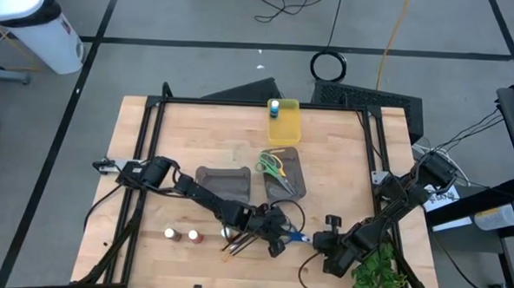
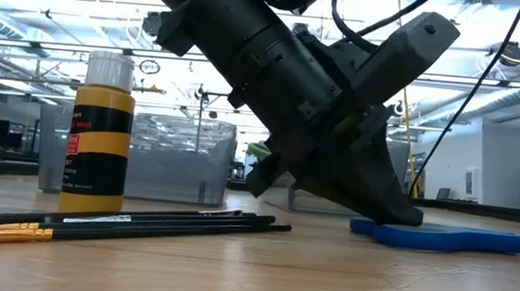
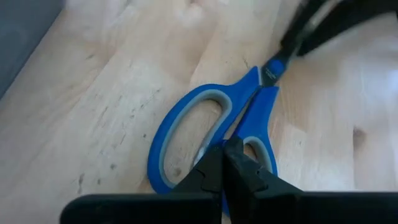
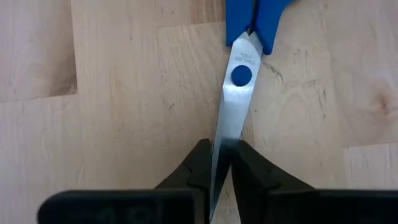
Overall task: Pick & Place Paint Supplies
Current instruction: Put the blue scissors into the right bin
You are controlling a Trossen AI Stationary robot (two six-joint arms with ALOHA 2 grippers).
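The blue-handled scissors (image 1: 296, 237) lie flat on the wooden table near its near edge, between my two grippers. My left gripper (image 3: 225, 155) is shut at their handle loops (image 3: 186, 134). My right gripper (image 4: 224, 158) is shut on their blades. Thin dark brushes (image 1: 240, 240) lie just left of the scissors, also seen in the low view (image 2: 142, 222). Two small pots (image 1: 182, 236) stand further left. A blue-capped pot (image 1: 276, 106) sits in the yellow bin. Green and yellow scissors (image 1: 276, 166) lie in a grey tray. My left gripper is shut empty, its tips at the handle between the two finger loops (image 3: 239, 134), coming down at a slant from the table's left. The handle (image 2: 448, 237) rests flat on the table. My right gripper pinches the steel blades (image 4: 231, 118) below the pivot, fingers on either side, pointing along them; the blades lie on the wood.
A yellow-and-black paint pot (image 2: 98, 133) stands just behind the brushes in the low view. A grey bin (image 1: 223, 182) and the grey tray (image 1: 294, 185) sit mid-table, the yellow bin (image 1: 284, 123) at the far edge. A leafy green sprig (image 1: 377, 269) lies by the right arm.
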